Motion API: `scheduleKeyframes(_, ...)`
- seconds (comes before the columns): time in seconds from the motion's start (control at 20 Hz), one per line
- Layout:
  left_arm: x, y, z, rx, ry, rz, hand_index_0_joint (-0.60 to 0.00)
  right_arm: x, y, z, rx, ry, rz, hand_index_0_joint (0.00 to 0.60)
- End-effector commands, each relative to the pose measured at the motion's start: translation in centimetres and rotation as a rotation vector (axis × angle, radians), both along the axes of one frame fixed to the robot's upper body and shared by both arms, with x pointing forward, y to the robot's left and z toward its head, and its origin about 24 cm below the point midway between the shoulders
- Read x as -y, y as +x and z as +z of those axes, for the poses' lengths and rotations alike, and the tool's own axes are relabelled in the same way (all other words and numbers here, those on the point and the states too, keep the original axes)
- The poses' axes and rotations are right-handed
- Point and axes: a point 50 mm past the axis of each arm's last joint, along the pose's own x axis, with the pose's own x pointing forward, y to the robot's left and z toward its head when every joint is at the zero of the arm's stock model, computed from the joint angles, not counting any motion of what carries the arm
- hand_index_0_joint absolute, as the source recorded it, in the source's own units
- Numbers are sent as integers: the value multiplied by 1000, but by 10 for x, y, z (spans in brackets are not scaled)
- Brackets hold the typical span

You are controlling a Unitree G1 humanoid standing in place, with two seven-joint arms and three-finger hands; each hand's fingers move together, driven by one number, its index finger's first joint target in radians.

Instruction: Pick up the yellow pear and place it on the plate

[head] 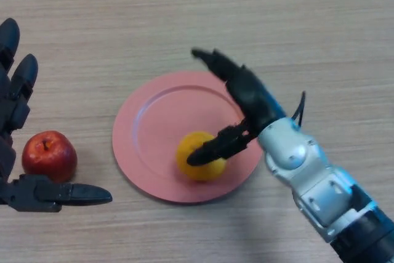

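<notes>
Tabletop [197,4] fills my whole view, pale wood grain with plenty of bare surface beyond and to the right of the work. Next in size is my right hand [246,100], reaching in from the right edge over the pink plate [148,115]: fingers stretched out past the plate's far rim, thumb lying across the top of the yellow pear [198,159] without curling round it, so I read that hand as released. My left hand [18,146] sits idle at the left edge, fingers spread and grasping nothing. The pear rests on the plate, toward its near rim, well inside the lip. A red apple [49,155] lies just beside my left thumb, off the plate.

By my reckoning the placing is done (only lifting clear remains). Room to withdraw is up and to the right; the thumb could nudge the pear toward the near rim.
</notes>
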Motion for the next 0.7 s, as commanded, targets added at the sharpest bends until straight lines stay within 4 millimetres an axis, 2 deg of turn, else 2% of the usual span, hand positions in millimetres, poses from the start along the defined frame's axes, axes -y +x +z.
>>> scheduleKeyframes(0.05,2,-8,29,214,86,-7,0,20,0,52,213,90,-8,0)
scheduleKeyframes(0.35,6,-2,33,216,109,-29,0,66,-45,78,288,177,-25,0)
scheduleKeyframes(0.55,11,2,32,217,118,-53,0,92,-71,78,286,237,-74,0)
scheduleKeyframes(0.7,12,4,31,224,129,-53,0,102,-89,77,268,301,-90,0)
